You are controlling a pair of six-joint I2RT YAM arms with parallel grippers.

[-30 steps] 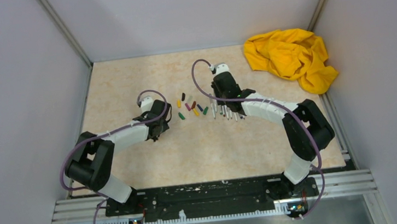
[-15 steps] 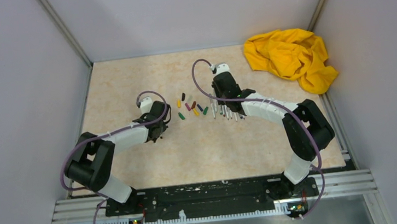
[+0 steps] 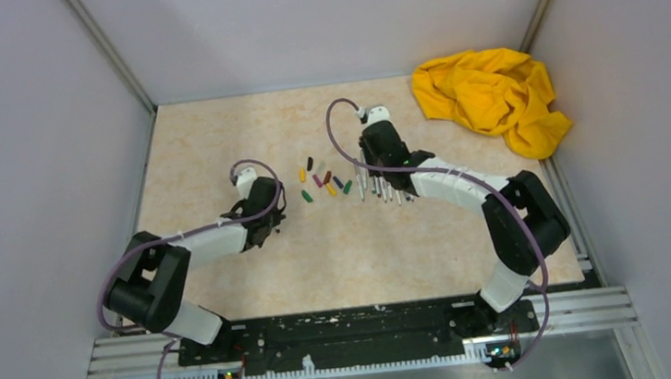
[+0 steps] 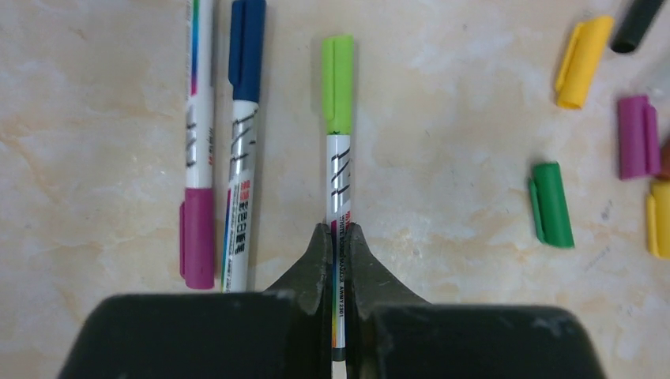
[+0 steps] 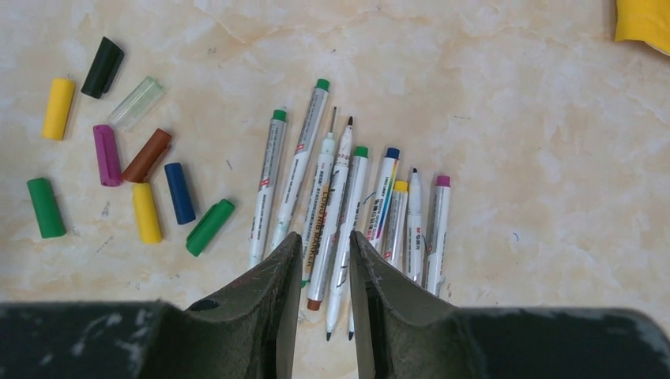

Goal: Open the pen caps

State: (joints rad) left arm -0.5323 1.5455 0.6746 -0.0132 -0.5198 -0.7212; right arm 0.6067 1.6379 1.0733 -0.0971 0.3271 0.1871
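Observation:
My left gripper (image 4: 336,229) is shut on the white barrel of a pen whose light green cap (image 4: 337,73) is still on, pointing away from me. Beside it lie two more capped pens, one with a blue cap (image 4: 247,49) and one with a magenta cap (image 4: 197,237). Several loose pen caps (image 3: 323,179) lie between the arms, among them a green one (image 4: 551,204) and a yellow one (image 5: 58,108). My right gripper (image 5: 320,241) hangs open over a row of uncapped pens (image 5: 340,205), holding nothing.
A crumpled yellow cloth (image 3: 490,96) lies at the far right corner of the table. Grey walls close the table in on the left, back and right.
The left gripper's jaws have closed onto the green-capped pen, and that arm has shifted slightly toward the near edge. The right arm has not moved.

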